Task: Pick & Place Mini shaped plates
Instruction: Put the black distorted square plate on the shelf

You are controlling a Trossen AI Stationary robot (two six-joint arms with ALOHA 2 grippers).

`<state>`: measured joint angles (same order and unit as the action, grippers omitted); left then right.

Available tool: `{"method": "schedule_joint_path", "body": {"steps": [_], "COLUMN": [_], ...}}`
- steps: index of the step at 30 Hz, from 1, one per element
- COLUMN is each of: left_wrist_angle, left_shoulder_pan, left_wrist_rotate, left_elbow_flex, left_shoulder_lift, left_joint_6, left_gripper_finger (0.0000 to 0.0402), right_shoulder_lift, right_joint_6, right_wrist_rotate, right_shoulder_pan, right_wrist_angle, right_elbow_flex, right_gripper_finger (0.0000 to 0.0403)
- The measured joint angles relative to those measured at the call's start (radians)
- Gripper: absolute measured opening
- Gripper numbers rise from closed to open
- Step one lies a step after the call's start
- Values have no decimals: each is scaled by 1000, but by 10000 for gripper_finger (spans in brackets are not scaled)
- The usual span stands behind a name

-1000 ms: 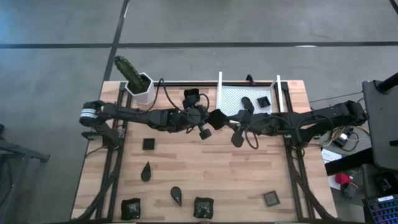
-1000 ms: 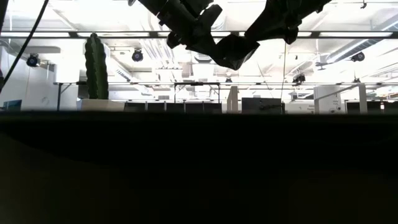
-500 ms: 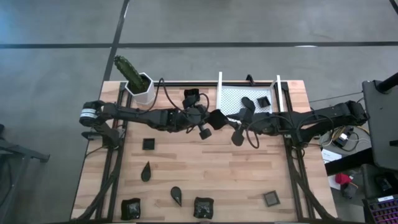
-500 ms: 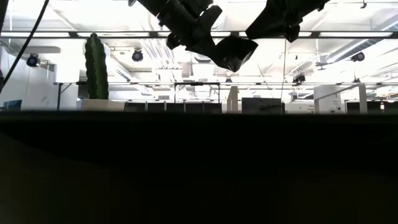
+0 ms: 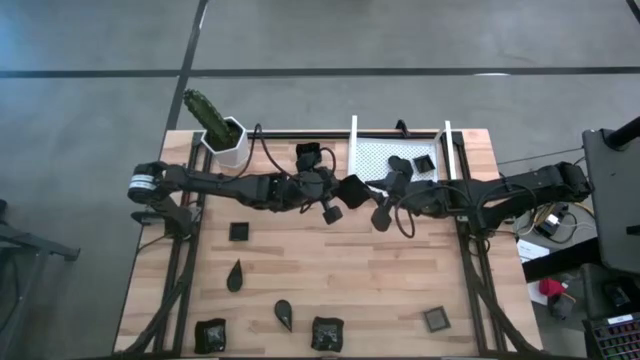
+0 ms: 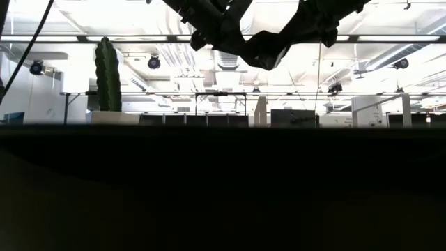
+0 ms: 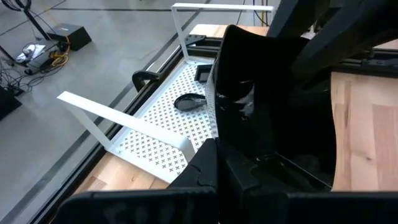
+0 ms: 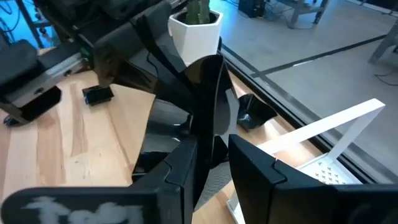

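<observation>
Left gripper [image 5: 345,192] fingers pinch a small glossy dark square plate [image 5: 351,190] above the wooden table [image 5: 330,270] beside the white perforated tray [image 5: 375,160], right gripper [image 5: 385,187] fingers straddling its edge.

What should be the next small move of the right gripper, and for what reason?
Probably the right gripper should finish closing on the square plate. The left gripper holds this plate in the air beside the white tray, and in the right wrist view the plate's edge stands between the right fingers, which look not yet pressed on it. After that, the left gripper can likely let go.
</observation>
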<state>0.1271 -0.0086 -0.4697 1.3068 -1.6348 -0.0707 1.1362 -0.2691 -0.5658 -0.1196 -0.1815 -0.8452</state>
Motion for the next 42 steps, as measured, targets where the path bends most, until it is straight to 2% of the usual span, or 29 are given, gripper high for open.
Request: {"method": "schedule_joint_path", "body": {"steps": [4, 11, 23, 36, 42], "left_wrist_angle": [0, -3, -8, -11, 14], "left_shoulder_pan": [0, 0, 0, -1, -4], "left_wrist_rotate": [0, 0, -5, -16, -17], "left_elbow_flex": [2, 2, 2, 2, 8], "left_shoulder_lift": [0, 0, 0, 1, 26], "left_joint_6": [10, 10, 11, 13, 12], "left_gripper_finger": [0, 0, 4, 74, 84], "right_shoulder_lift": [0, 0, 0, 0, 0], "right_joint_6": [-19, -19, -19, -50, -97], "right_wrist_rotate": [-16, -47, -52, -59, -63], "right_shoulder_pan": [0, 1, 0, 0, 7], "right_wrist_angle": [-1, -3, -1, -15, -64], "right_elbow_flex": [0, 0, 0, 0, 0], "right_gripper_finger": [70, 14, 11, 11, 10]}}
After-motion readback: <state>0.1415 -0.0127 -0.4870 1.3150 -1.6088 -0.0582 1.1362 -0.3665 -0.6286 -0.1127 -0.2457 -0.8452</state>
